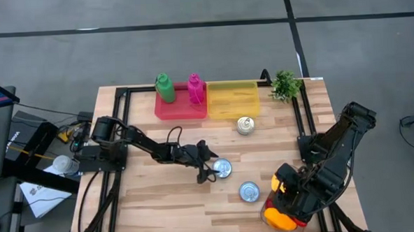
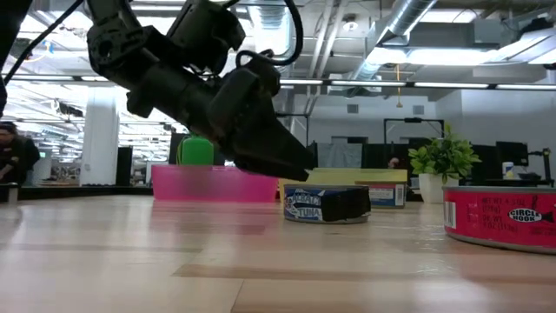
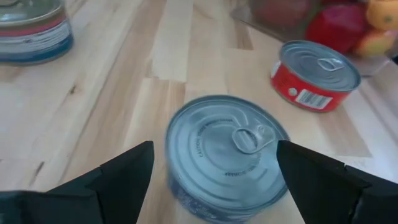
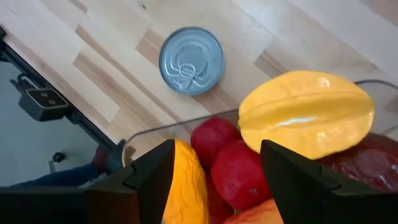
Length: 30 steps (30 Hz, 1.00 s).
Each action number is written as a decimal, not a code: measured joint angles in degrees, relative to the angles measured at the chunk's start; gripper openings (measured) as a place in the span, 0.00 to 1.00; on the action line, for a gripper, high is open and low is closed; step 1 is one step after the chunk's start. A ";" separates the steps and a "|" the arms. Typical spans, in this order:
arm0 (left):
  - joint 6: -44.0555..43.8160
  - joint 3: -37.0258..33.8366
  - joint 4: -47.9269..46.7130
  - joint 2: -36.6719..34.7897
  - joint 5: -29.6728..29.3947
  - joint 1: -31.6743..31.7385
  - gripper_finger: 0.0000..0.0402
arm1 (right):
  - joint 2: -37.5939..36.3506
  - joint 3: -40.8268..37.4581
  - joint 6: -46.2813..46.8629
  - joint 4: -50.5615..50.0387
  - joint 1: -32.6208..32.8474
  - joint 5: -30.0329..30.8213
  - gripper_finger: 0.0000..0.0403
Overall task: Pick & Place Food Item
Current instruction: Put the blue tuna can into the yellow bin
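A flat blue-labelled tuna can [image 3: 224,155] with a silver pull-tab lid stands upright on the wooden table near its middle [image 1: 223,168]. My left gripper [image 3: 214,149] is open and slants down low over the table [image 1: 211,169], with one finger on each side of the can. I see no touch. In the low view one dark finger [image 2: 346,204] stands in front of the can [image 2: 304,207]. My right gripper [image 4: 217,149] hangs open at the near right corner [image 1: 286,189], above a clear bin of fruit [image 1: 280,214].
A red can [image 1: 249,191] stands near the front, and a taller can [image 1: 245,125] sits toward the back. Along the far edge are a pink tray [image 1: 180,107] with green and pink bottles, a yellow tray [image 1: 233,99] and a small plant [image 1: 285,84]. The bin holds a starfruit [image 4: 305,112] and red fruit.
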 joint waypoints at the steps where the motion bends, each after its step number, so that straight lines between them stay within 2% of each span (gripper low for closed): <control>1: -0.30 0.00 -0.03 0.06 -0.05 0.00 0.82 | 0.00 0.00 0.05 0.04 0.00 0.68 0.58; 5: -2.70 0.00 -0.58 0.06 0.07 0.00 0.80 | 0.00 0.00 0.96 0.13 -1.34 4.19 0.58; 9: -5.20 0.00 -4.53 0.06 -2.31 -0.01 0.77 | 0.00 0.00 -0.57 0.18 -6.32 7.01 0.58; 12: -10.03 0.15 -8.28 -0.20 -4.94 -0.07 0.74 | 0.11 0.00 -6.52 2.74 -11.16 8.10 0.58; 16: -14.20 0.20 -9.66 -0.27 -5.34 -0.11 0.71 | 0.13 0.00 -16.78 9.25 -16.91 8.13 0.58; 20: -15.74 0.17 -10.73 -0.25 -5.40 -0.29 0.65 | 0.65 0.04 -18.59 13.44 -21.49 8.10 0.58; 23: -18.01 0.17 -11.88 -0.25 -5.63 -0.71 0.59 | 2.91 -0.02 -18.03 15.15 -24.09 7.05 0.58; 28: -18.18 -0.68 -12.19 -0.27 -6.82 -2.22 0.50 | 9.80 -0.05 -19.17 16.53 -27.24 -0.32 0.58; 30: -18.41 -1.54 -11.74 -0.30 -6.87 -2.89 0.46 | 12.03 -0.04 -18.20 16.95 -28.07 -1.05 0.58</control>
